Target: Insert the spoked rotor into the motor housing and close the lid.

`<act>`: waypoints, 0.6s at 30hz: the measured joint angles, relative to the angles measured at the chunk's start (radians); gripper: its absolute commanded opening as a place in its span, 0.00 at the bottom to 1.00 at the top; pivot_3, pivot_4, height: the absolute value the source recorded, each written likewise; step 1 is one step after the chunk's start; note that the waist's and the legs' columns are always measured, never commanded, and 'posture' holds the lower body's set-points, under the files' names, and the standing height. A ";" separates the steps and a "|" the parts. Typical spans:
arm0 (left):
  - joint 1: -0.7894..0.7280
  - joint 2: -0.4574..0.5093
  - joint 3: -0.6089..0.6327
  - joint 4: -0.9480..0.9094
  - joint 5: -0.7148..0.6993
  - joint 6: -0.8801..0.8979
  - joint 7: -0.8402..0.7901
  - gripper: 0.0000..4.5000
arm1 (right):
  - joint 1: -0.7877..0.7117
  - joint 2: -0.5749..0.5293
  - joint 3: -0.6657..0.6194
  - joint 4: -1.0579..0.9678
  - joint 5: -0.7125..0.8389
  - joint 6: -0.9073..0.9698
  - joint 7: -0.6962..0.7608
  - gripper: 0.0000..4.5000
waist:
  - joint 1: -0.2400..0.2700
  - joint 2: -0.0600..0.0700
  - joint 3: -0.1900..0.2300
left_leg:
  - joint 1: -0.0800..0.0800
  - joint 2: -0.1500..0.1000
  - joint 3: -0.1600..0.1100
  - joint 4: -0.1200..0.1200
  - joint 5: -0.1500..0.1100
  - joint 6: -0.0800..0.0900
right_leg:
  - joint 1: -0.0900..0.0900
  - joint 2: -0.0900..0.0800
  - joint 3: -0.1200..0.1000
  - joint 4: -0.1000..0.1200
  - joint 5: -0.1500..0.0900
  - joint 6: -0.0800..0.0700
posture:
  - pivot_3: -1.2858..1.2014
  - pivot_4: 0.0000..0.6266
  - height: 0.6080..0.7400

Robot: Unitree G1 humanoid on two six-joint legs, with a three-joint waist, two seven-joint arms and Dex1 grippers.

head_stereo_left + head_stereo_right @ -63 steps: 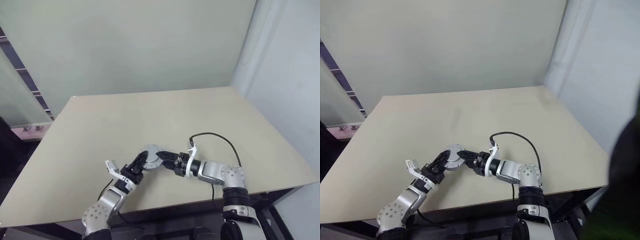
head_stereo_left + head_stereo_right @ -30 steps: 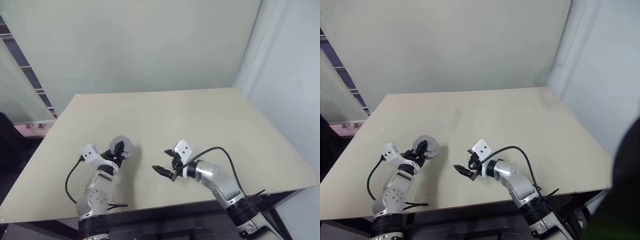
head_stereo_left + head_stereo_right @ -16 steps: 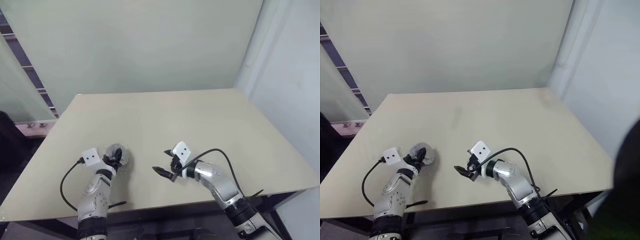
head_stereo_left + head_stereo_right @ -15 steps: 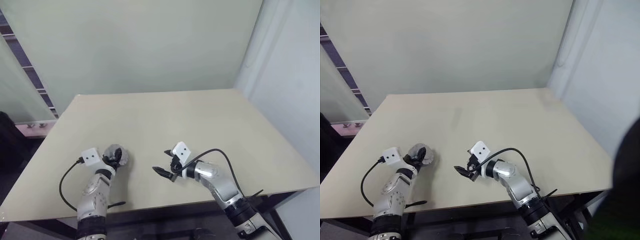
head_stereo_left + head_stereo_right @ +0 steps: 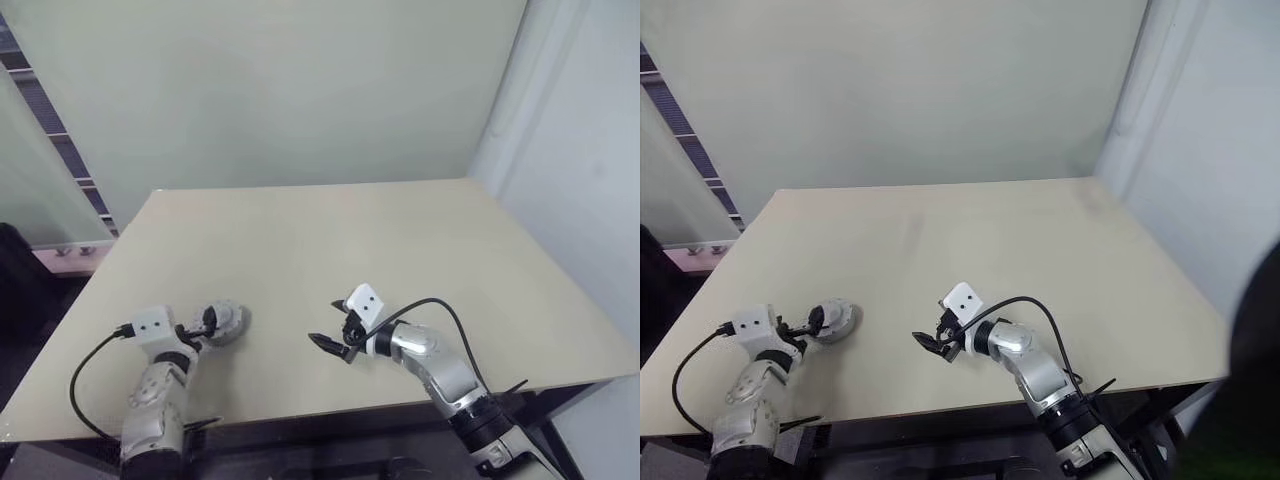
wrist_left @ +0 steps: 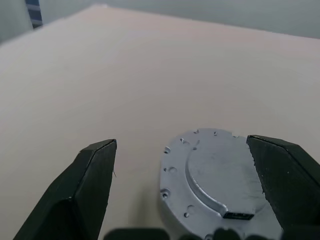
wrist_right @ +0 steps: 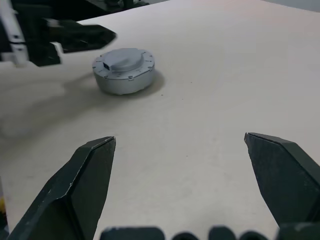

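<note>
Head view: closed motor housing (image 5: pixel 226 322) lies flat on tabletop (image 5: pixel 400 240), near its left front part. My left pincer (image 5: pixel 197 331) just beside it, released, so unit rests by own weight. My right pincer (image 5: pixel 330 342) well apart, released, empty.

Left wrist view: grey lid (image 6: pixel 215 172) seated on top of unit, between my spread fingers (image 6: pixel 92 175); no contact visible. I judge assembly done.

Right wrist view: unit stands alone, free.

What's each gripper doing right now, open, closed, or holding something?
Left gripper: open, around the closed motor housing on the table, not gripping.
Right gripper: open, empty.
</note>
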 measured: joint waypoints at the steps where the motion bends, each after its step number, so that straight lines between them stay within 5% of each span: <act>1: 0.023 0.016 -0.012 -0.054 -0.004 0.010 -0.034 0.99 | -0.001 -0.011 -0.019 0.000 0.003 0.002 -0.001 1.00 | 0.001 0.000 0.000 | 0.000 -0.001 0.000 0.000 0.000 0.000 | 0.000 -0.001 0.000 0.000 0.000 0.000 | 0.52 0.00 1.00; 10: 0.200 0.167 -0.163 -0.498 -0.113 0.231 -0.300 0.99 | 0.068 -0.141 -0.171 -0.093 0.036 0.046 0.000 1.00 | -0.001 0.002 0.001 | 0.000 0.001 0.002 -0.001 0.000 0.000 | -0.002 0.000 0.000 0.001 0.000 0.000 | 0.52 0.00 1.00; 18: 0.218 0.204 -0.236 -0.587 -0.123 0.334 -0.360 0.99 | 0.119 -0.171 -0.175 -0.156 0.036 0.062 -0.001 1.00 | -0.001 0.004 0.002 | 0.000 0.002 0.003 0.001 0.000 0.000 | -0.002 0.000 0.001 0.000 0.000 0.000 | 0.52 0.00 1.00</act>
